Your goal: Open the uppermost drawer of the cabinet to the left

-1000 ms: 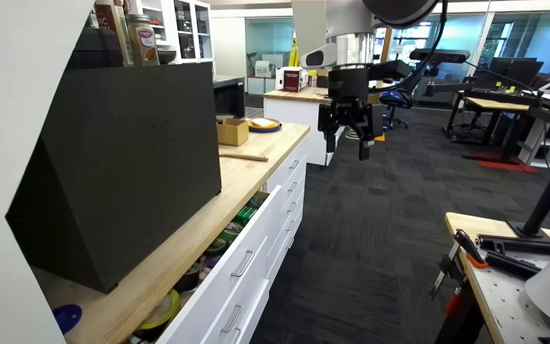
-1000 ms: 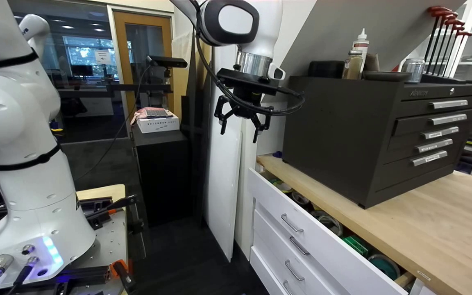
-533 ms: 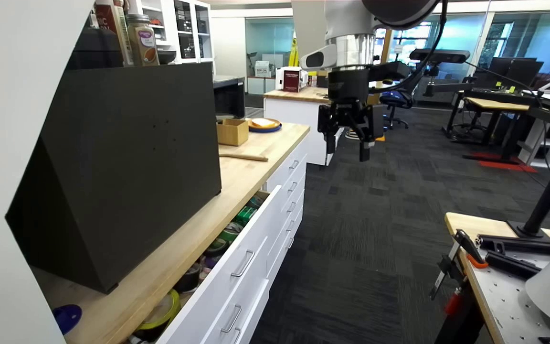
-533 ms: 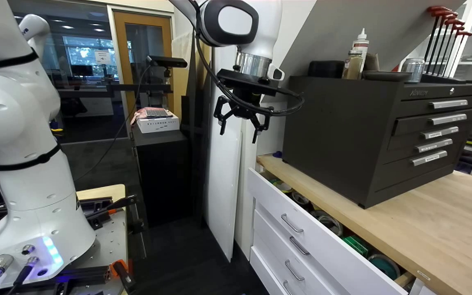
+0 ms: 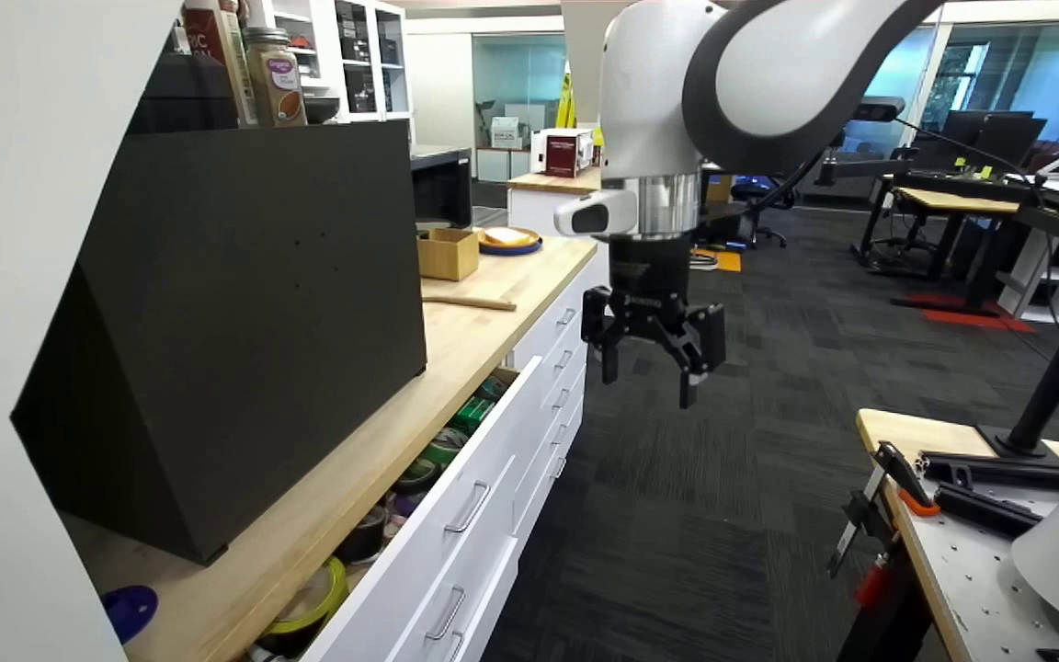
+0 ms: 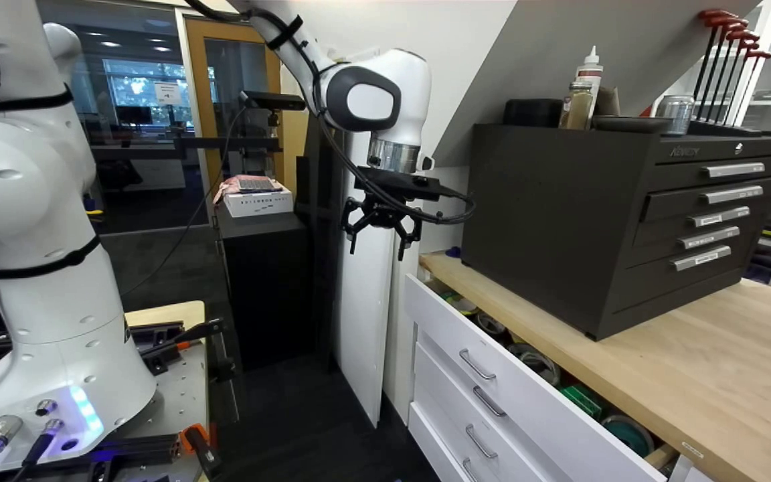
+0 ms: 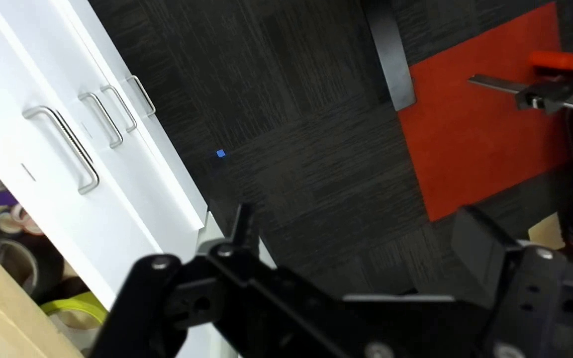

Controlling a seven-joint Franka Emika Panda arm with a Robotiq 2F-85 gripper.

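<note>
The uppermost drawer [image 5: 419, 556] of the white cabinet, with its wooden countertop [image 5: 346, 515], is pulled out in both exterior views. Its front [image 6: 526, 398] stands away from the countertop edge, and tape rolls and green items show inside. In the wrist view the drawer front [image 7: 97, 228] and its metal handle [image 7: 67, 144] lie at the left. My gripper [image 5: 649, 391] is open and empty, above the drawer's level and apart from it. It also shows in an exterior view [image 6: 377, 254], up and left of the drawer. In the wrist view only dark floor shows between the fingers [image 7: 358, 219].
A big black tool chest [image 6: 546, 227] stands on the countertop. Closed lower drawers [image 6: 452, 391] sit under the open one. A white panel [image 6: 365, 321] stands beside the cabinet's end. A bench with clamps [image 5: 971, 542] is across the floor.
My arm has moved lower, and the gripper has gone down and slightly left in both exterior views. The gripper stays open. The drawer has not moved.
</note>
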